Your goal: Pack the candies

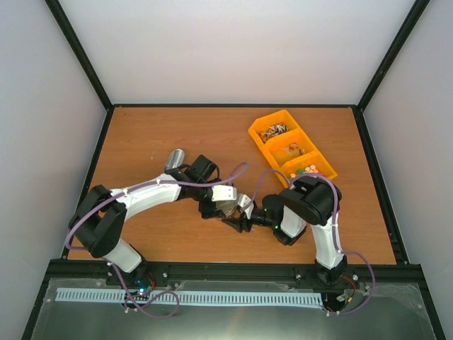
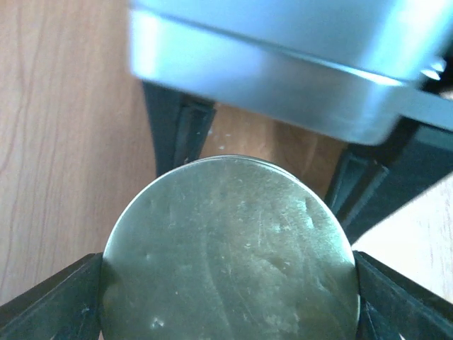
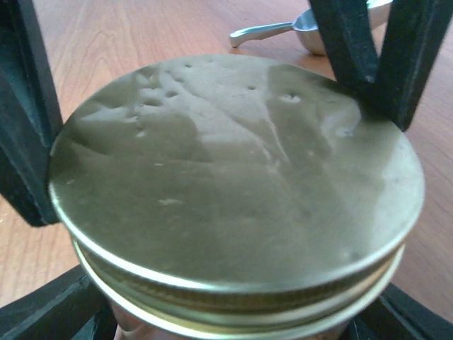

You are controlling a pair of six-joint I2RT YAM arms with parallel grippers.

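Candies (image 1: pixel 292 150) well beyond right end effector (image 1: pixel 237 219)

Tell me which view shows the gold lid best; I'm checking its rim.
Right wrist: the lid fills the frame at an angle, its dented face and ribbed rim both visible. Left wrist shows only its flat face. In the top external it is tiny and mostly hidden.

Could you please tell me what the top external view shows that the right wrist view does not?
Only the top external view shows the yellow bin of candies, plus the left arm and right arm in full. Only the right wrist view shows the small dents and threaded rim of the gold lid. Both show the lid, the metal scoop and the wooden table.
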